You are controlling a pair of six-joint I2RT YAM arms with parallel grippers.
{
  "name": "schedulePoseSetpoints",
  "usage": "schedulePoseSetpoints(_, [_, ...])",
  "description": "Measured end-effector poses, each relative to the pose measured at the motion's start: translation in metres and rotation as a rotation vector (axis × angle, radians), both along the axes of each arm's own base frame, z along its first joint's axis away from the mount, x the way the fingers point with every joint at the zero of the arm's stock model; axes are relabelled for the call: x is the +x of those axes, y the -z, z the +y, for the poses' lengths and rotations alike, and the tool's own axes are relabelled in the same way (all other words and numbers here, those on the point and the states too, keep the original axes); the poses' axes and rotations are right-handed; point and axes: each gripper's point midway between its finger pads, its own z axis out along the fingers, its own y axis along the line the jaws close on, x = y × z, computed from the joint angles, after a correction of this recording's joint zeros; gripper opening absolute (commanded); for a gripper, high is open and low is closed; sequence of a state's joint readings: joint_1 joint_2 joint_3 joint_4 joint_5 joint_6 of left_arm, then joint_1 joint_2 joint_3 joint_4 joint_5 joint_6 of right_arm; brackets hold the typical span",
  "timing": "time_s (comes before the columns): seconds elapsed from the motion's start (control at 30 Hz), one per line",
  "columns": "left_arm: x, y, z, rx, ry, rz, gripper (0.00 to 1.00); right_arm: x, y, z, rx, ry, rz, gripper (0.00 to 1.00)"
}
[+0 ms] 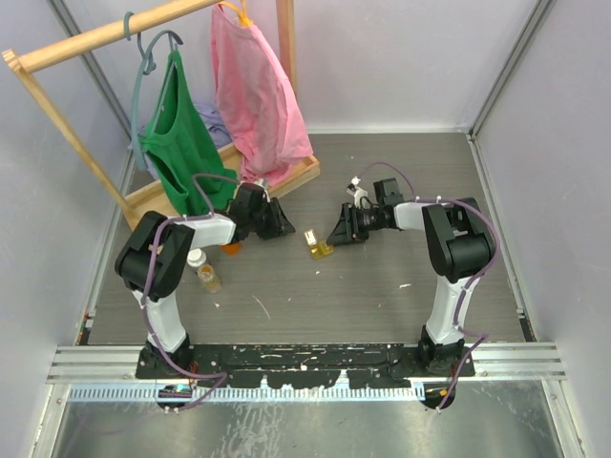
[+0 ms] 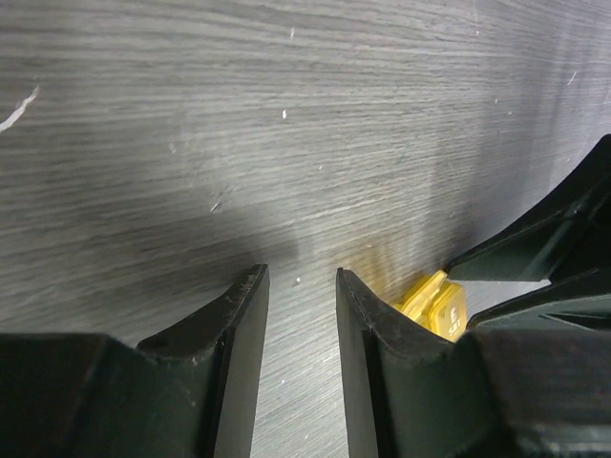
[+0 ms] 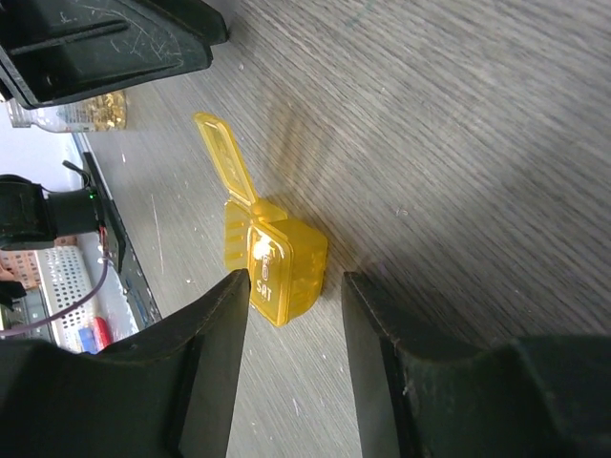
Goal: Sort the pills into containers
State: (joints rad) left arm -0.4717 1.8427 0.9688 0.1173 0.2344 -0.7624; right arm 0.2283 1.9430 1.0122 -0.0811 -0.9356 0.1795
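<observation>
The pill box [image 1: 318,245] is small and translucent yellow, and it stands on the grey table between my two grippers. In the right wrist view the pill box [image 3: 277,262] has one lid flipped open and the other cell shut, marked SAT. My right gripper [image 3: 291,286] is open and empty, low over the table, with the box just ahead of its fingertips. My left gripper [image 2: 301,286] is open and empty, and the box [image 2: 439,303] shows just past its right finger. In the top view the left gripper [image 1: 286,227] and right gripper [image 1: 336,234] face each other across the box.
A white-capped bottle [image 1: 196,258] and a small bottle of yellow pills [image 1: 208,278] stand by the left arm; the pill bottle also shows in the right wrist view [image 3: 86,110]. A wooden rack [image 1: 57,57] with green and pink garments stands at the back left.
</observation>
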Motion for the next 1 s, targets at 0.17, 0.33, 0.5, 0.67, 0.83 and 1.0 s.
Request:
schedulePoseSetpoints(0.17, [0.005,0.0,-0.013,-0.018,0.029,-0.001,0.36,-0.001,0.002,0.001,-0.018,-0.015,0.001,0.46])
schedulePoseSetpoints(0.33, [0.001,0.0,-0.029,-0.036,0.072,-0.008,0.34,-0.003,0.004,0.003,-0.036,-0.028,0.003,0.43])
schedulePoseSetpoints(0.5, [-0.005,-0.001,-0.037,-0.042,0.11,-0.014,0.33,-0.004,0.005,0.005,-0.048,-0.037,0.009,0.39])
schedulePoseSetpoints(0.67, [-0.01,0.0,-0.041,-0.049,0.139,-0.025,0.32,-0.005,0.005,0.006,-0.051,-0.044,0.015,0.32])
schedulePoseSetpoints(0.83, [-0.013,0.0,-0.043,-0.048,0.165,-0.044,0.33,-0.005,0.004,0.008,-0.054,-0.047,0.018,0.3])
schedulePoseSetpoints(1.0, [-0.021,-0.001,-0.045,-0.039,0.192,-0.056,0.33,-0.005,0.004,0.008,-0.056,-0.047,0.018,0.3])
